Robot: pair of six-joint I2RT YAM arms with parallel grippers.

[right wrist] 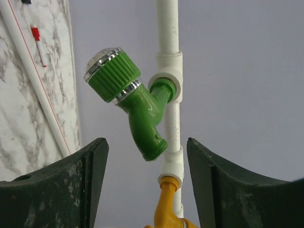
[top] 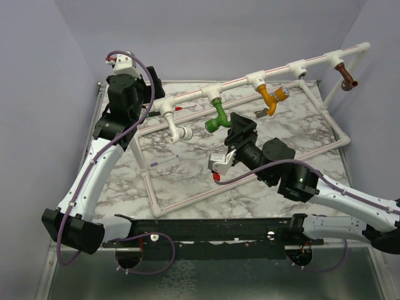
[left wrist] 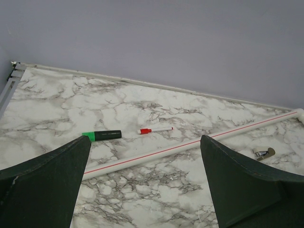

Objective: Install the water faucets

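Four water faucets hang from the raised white red-striped pipe (top: pixel 237 81): a white faucet (top: pixel 177 128), a green faucet (top: pixel 219 115), an orange-yellow faucet (top: pixel 270 97) and a brown faucet (top: pixel 347 78). My right gripper (top: pixel 240 128) is open and empty, just right of the green faucet. In the right wrist view the green faucet (right wrist: pixel 137 104) sits screwed into its tee ahead of my open gripper (right wrist: pixel 146 141), spout end between the finger lines, not touched; the orange-yellow faucet (right wrist: pixel 166 204) shows below. My left gripper (top: pixel 147 106) is open and empty at the back left (left wrist: pixel 145 138).
A tee (top: pixel 299 67) on the rail shows an open socket. The left wrist view shows a low frame pipe (left wrist: pixel 190 145), a green-capped marker (left wrist: pixel 102 136), a red-capped marker (left wrist: pixel 155 129) and a small grey metal piece (left wrist: pixel 263 153) on the marble table (left wrist: pixel 142 190). Grey walls enclose the back.
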